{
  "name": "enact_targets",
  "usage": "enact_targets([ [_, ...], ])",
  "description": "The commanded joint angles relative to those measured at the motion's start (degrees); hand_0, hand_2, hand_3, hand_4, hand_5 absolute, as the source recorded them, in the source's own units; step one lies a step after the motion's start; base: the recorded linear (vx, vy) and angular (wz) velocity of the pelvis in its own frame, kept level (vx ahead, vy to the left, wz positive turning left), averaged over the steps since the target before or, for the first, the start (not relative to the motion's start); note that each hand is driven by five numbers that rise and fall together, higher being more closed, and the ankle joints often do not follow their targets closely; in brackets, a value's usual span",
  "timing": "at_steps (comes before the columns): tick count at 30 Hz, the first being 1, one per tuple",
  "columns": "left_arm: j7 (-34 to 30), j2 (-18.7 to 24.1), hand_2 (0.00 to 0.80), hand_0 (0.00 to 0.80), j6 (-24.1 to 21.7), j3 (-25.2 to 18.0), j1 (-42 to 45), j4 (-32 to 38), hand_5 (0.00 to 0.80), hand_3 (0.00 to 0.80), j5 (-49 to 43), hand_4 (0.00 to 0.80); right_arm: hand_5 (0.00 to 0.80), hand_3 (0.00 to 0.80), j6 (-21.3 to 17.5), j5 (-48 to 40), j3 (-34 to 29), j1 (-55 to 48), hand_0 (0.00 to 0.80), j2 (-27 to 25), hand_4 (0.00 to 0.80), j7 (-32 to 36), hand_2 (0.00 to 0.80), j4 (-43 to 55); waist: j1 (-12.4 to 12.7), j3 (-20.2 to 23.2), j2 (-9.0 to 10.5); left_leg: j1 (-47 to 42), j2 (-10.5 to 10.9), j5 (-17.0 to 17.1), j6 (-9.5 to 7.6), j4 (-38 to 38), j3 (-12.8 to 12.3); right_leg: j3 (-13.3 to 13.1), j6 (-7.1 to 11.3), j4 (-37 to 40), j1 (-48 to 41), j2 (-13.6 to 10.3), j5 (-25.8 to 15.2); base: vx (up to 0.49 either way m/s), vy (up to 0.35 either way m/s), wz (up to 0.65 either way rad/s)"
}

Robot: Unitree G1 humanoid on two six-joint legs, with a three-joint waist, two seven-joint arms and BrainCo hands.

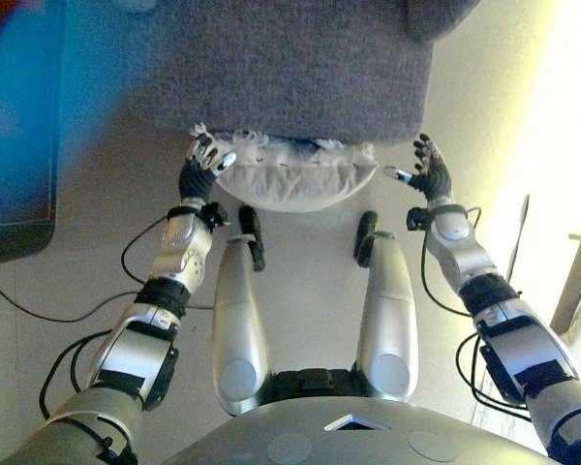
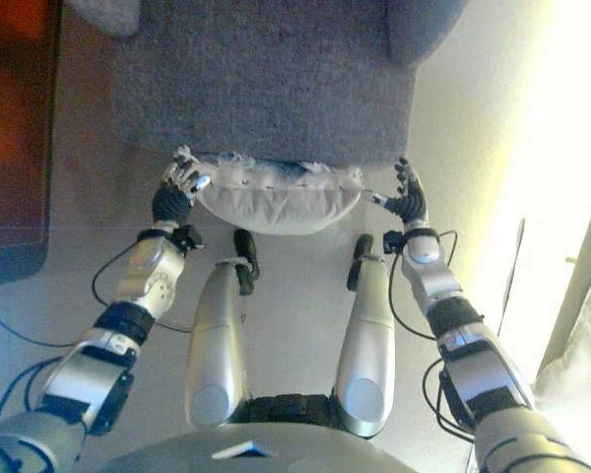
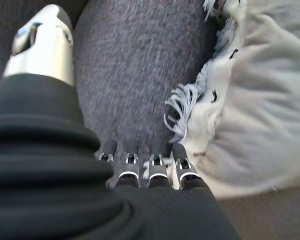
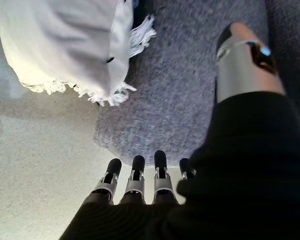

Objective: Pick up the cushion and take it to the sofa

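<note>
We see the white fringed cushion lying against the grey sofa's front edge, its far side hidden. Left hand beside it, right hand apart, both spread, empty.

Home living room: grey sofa, fringed cushion.

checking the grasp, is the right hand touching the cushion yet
Apart. The left eye view shows bare floor between the right hand and the cushion's end, and the right wrist view shows its straight fingers clear of the cushion.
</note>
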State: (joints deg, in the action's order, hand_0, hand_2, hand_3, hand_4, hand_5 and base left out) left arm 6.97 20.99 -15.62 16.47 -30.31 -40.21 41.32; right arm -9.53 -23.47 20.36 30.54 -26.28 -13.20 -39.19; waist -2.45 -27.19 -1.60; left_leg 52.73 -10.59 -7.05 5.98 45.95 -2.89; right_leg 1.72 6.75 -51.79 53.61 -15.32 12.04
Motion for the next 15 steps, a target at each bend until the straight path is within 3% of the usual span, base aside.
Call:
enact_targets([
  [1,2.23,-0.2,0.0,0.0,-2.68,0.32,-1.26,-0.08,0.0,0.0,-0.77,0.0,0.0,0.0,-0.08,-1.28,1.45,1.12,0.0,-0.21,0.0,-1.54,0.0,2.03,-1.13,2.18,-1.03,5.09,-0.47,-7.53,-0.55,9.51,1.02,-1.95,0.05,-2.03,4.63,-0.77,-3.43,-0.067,0.037,-0.06],
  [9,5.49,2.83,0.0,0.0,-1.88,-0.8,-6.45,-3.26,0.0,0.0,1.36,0.0,0.0,0.0,2.46,-3.29,3.62,6.12,0.0,-1.75,0.0,3.65,0.0,2.57,-2.03,0.58,-0.81,17.13,-1.12,-11.75,-1.89,23.97,2.07,-3.89,-1.12,-14.24,16.73,-0.23,-0.5,-0.022,0.004,-0.04],
  [15,8.12,3.34,0.0,0.0,-7.35,-2.69,-5.61,-2.11,0.0,0.0,3.26,0.0,0.0,0.0,3.23,-5.86,3.35,6.01,0.0,-2.21,0.0,7.15,0.0,2.75,-1.82,-0.1,-0.72,20.38,-1.04,-13.21,-2.16,28.07,2.72,-4.31,-1.48,-17.81,19.68,-0.29,1.15,0.021,-0.021,0.0],
])
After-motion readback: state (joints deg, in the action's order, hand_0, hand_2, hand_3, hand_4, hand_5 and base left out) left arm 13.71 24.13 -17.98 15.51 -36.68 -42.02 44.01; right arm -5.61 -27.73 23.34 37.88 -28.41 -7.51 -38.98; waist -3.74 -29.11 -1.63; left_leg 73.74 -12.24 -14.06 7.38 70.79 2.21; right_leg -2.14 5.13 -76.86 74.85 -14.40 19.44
